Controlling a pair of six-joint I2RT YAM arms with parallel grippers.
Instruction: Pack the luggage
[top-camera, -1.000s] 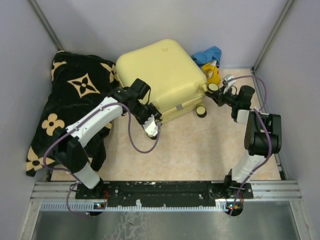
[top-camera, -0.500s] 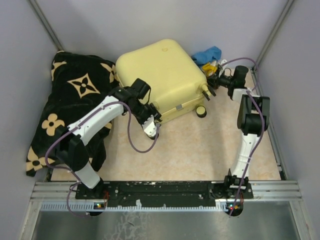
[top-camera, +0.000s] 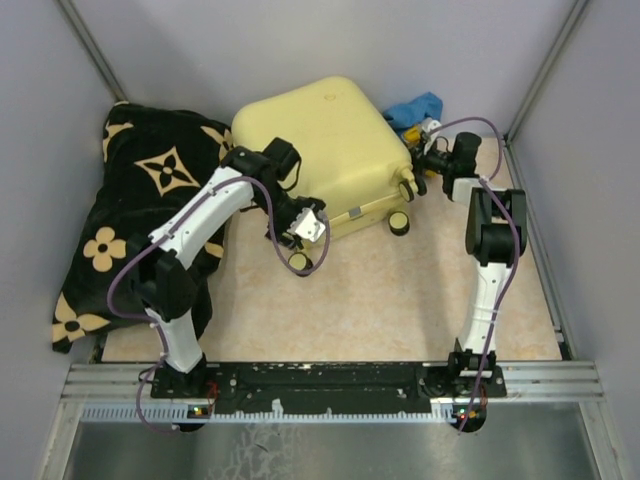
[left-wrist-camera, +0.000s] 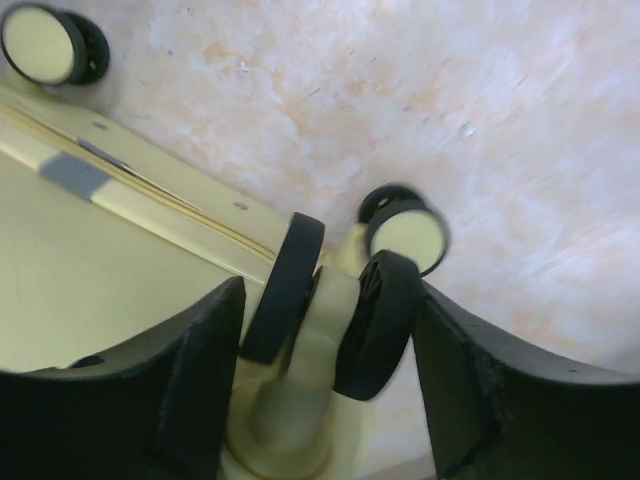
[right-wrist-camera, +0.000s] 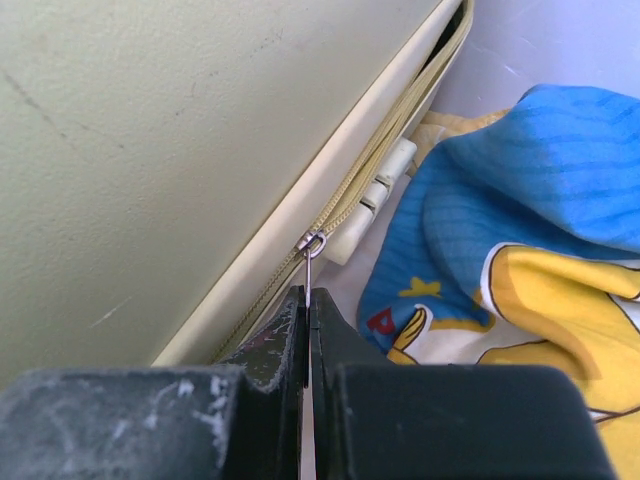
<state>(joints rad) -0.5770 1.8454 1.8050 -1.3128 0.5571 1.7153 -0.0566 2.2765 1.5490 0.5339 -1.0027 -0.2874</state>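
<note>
Top external: the luggage (top-camera: 330, 140) lies flat with its lid down at the far middle of the table (top-camera: 400, 300), its left side against a black flowered blanket (top-camera: 150, 190). The right gripper (top-camera: 428, 160) is at the case's right side, close to the table's far right corner. The left gripper (top-camera: 306, 230) is at the case's near edge. Right wrist view: the fingers are clenched on the thin metal zip pull (right-wrist-camera: 313, 250), tab pinched end-on, slider just beyond the fingertips. The zip seam (right-wrist-camera: 385, 150) runs straight away from that gripper, up and to the right in this view. The shell is on its left, and a blue and yellow cloth (right-wrist-camera: 520, 200) lies just beside it on the right. Left wrist view: the jaws are spread, one finger on each side of a double caster (left-wrist-camera: 325, 310) at the case's corner. Whether the pads touch the tyres cannot be told from this angle. Judgement: the right arm is the one on the zip, so the coming move depends on it. Travel should follow the seam line, not pull outward from the shell, or the tab may slip free. The cloth is near enough to snag in the teeth. The left arm looks placed to steady the case.
</note>
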